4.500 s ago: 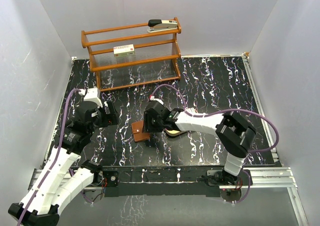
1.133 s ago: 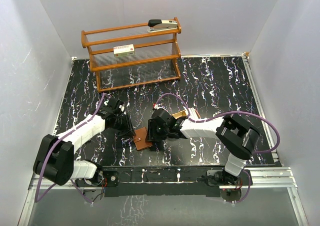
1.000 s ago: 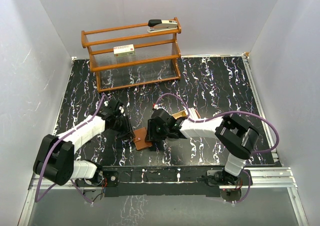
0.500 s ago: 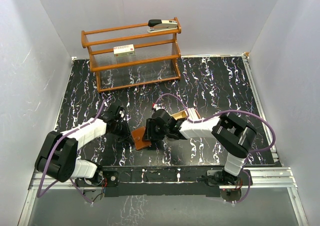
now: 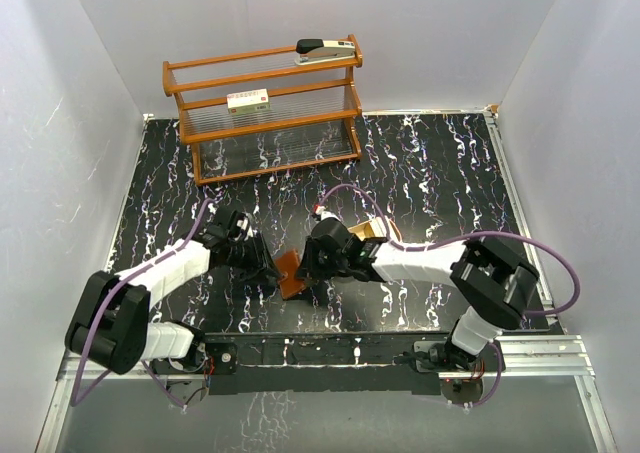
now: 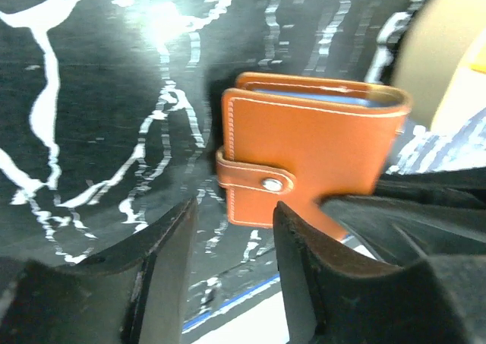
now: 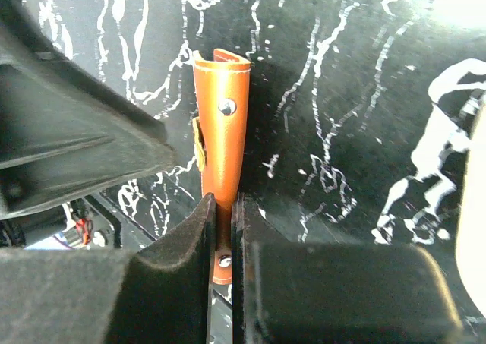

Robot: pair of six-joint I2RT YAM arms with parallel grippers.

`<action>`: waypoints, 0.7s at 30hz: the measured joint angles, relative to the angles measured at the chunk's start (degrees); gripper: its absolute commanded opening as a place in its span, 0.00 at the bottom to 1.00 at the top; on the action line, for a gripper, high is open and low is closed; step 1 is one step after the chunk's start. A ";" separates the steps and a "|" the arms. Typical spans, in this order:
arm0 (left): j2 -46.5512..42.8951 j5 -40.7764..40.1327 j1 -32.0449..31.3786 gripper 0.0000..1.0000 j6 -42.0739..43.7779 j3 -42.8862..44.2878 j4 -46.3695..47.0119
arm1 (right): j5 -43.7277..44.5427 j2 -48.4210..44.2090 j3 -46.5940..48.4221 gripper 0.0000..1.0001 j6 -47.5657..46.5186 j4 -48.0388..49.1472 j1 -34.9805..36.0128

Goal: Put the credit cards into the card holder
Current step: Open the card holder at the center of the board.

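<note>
Overhead view: both arms reach low and inward across the black marbled table (image 5: 430, 163) to meet at the card holder (image 5: 290, 275) near its front edge, and the white box (image 5: 248, 100) on the wooden rack (image 5: 270, 123) bears a red label too small to read. Left wrist view only: the card holder is folded, snap tab across its front, its blue inside showing in the fold, just beyond the left claw (image 6: 231, 260), which is partly open and empty. Right wrist view only: the right claw (image 7: 222, 238) is pinched tight on the card holder's lower edge, with the card holder standing on edge.
</note>
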 measured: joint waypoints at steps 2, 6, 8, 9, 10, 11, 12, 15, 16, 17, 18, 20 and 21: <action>-1.70 1.44 0.00 0.48 -0.31 0.37 0.72 | 1.81 -1.22 0.74 0.00 -0.31 -3.87 0.11; -3.85 5.33 0.00 0.51 -0.66 2.10 3.58 | 5.66 -1.70 3.89 0.00 -1.73 -11.26 0.11; -3.87 6.82 0.00 0.52 -0.72 2.34 5.38 | 6.95 -2.08 4.76 0.00 -2.43 -13.51 0.15; -3.78 7.52 0.00 0.52 -0.83 2.34 6.05 | 7.48 -2.38 4.90 0.00 -2.64 -14.23 0.26; -3.54 8.33 0.00 0.53 -0.87 2.34 6.69 | 7.82 -2.69 4.92 0.00 -2.73 -14.84 0.33; -3.19 9.09 0.00 0.53 -0.94 2.34 7.45 | 8.24 -3.13 4.92 0.00 -2.86 -15.61 0.42; -2.64 9.97 0.00 0.53 -1.03 2.34 8.26 | 8.52 -3.52 4.94 0.00 -2.95 -16.17 0.57; -0.35 12.52 0.00 0.54 -1.44 2.08 11.02 | 8.98 -4.28 5.20 0.00 -3.30 -17.11 1.11; 0.57 13.53 0.00 0.54 -1.68 1.79 12.13 | 9.01 -4.33 5.40 0.00 -3.37 -17.18 1.25; 1.51 14.34 0.00 0.54 -1.90 1.57 13.07 | 9.05 -4.35 5.64 0.00 -3.52 -17.33 1.42; 2.40 14.95 0.00 0.54 -2.08 1.29 14.03 | 9.09 -4.35 5.79 0.00 -3.58 -17.33 1.62; 3.85 15.85 0.00 0.54 -2.21 0.76 15.32 | 9.16 -4.37 6.01 0.00 -3.76 -17.35 1.99; 4.37 16.11 0.00 0.54 -2.21 0.61 15.69 | 9.18 -4.37 6.05 0.00 -3.76 -17.35 2.12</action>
